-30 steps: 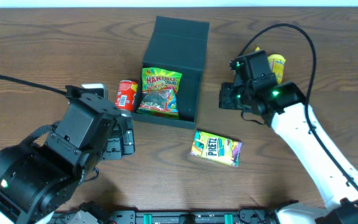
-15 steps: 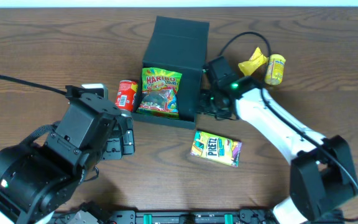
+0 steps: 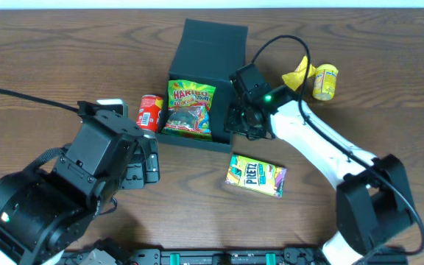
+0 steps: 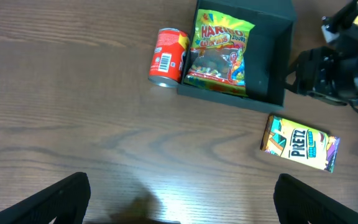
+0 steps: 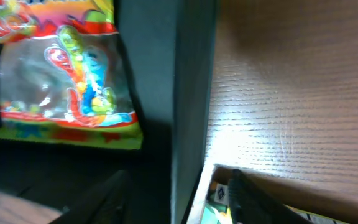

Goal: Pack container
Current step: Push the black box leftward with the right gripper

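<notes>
The container (image 3: 216,48) is a dark box standing open, its lid flap folded back. A Haribo gummy bag (image 3: 191,109) lies inside it. My right gripper (image 3: 232,124) is open and straddles the container's right wall (image 5: 191,74): one finger is inside the box, the other outside over the table (image 5: 176,200). The bag also shows in the right wrist view (image 5: 67,74). My left gripper (image 4: 179,208) is open and empty, well in front of the container (image 4: 267,62), high over bare wood.
A red can (image 3: 150,112) lies against the container's left side. A Pretz box (image 3: 256,176) lies in front of the container, to the right. A yellow packet (image 3: 299,72) and a yellow can (image 3: 325,81) lie at the back right.
My right arm has swung left from beside the yellow items to the container's right wall. The left arm and the objects have not moved.
</notes>
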### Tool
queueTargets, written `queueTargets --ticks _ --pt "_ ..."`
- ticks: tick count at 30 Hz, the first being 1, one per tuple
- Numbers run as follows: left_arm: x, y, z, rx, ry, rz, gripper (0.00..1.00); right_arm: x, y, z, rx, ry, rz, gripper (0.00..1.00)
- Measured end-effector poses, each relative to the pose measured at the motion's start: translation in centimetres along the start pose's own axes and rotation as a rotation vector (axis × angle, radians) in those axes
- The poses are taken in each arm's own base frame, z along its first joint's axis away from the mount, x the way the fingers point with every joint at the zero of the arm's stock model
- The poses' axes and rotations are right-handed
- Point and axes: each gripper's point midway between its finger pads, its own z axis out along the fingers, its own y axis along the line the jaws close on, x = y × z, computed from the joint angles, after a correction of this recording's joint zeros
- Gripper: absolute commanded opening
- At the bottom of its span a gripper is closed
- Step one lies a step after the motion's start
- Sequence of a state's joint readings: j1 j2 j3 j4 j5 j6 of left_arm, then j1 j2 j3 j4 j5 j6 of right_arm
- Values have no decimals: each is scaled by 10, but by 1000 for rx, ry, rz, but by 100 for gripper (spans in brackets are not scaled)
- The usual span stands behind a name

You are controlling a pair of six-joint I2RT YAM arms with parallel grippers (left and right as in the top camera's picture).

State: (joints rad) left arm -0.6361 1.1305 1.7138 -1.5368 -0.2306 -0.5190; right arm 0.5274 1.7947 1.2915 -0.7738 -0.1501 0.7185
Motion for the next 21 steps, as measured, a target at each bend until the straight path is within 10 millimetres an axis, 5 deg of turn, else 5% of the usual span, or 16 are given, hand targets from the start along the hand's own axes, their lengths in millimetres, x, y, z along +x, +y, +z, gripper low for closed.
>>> queueTargets --ticks 4,9,21 --pt "0 0 0 0 0 0 95 2 -4 11 21 19 5 18" --pt "0 0 0 0 0 0 95 -4 -7 15 42 -8 -12 4" --pt "0 0 0 0 0 0 95 -43 -22 16 86 -123 -96 1"
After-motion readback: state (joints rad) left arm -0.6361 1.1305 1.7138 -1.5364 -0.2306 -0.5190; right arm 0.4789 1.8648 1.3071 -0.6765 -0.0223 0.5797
